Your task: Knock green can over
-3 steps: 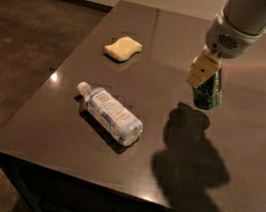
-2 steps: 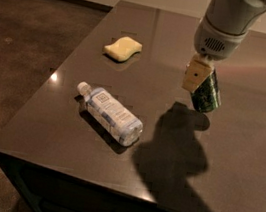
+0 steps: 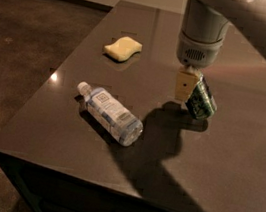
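The green can (image 3: 203, 100) is on the dark table (image 3: 224, 164) right of centre. It is tilted over, its top leaning up-left against the gripper and its base toward the lower right. My gripper (image 3: 185, 85) hangs from the white arm (image 3: 202, 33) directly above and just left of the can, touching its upper part. The gripper hides the can's top rim.
A clear plastic water bottle (image 3: 111, 114) with a white label lies on its side left of centre. A yellow sponge (image 3: 123, 48) lies at the back left. The table's left edge (image 3: 40, 87) and front edge drop to a dark floor.
The arm has swung left and nearer the camera. The can has gone from nearly upright to clearly tilted, with the gripper pressed against it. Bottle and sponge have not moved.
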Controlling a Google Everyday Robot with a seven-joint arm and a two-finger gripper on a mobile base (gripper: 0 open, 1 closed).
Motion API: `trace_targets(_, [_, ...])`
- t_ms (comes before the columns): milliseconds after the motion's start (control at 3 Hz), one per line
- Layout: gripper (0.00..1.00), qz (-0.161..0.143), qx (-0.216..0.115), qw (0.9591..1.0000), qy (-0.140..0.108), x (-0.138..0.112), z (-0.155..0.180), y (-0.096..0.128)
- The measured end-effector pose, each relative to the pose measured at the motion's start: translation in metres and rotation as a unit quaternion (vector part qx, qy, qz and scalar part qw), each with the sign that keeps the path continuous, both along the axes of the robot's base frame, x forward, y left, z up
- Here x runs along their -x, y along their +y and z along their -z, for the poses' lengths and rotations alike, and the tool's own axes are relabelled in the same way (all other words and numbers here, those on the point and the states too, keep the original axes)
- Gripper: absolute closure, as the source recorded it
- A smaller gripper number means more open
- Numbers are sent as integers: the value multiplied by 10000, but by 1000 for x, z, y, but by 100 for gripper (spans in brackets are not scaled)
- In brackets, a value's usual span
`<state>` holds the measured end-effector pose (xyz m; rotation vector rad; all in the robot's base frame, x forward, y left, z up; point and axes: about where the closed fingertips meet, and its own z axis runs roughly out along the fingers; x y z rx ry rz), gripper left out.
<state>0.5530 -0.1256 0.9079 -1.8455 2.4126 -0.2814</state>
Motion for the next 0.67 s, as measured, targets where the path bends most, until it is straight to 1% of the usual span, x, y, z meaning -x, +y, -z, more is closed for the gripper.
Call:
trace_targets(333, [36, -191, 483, 9987, -6, 5, 8, 7])
trace_targets(667, [15, -322, 832, 9960, 11, 8, 18, 10])
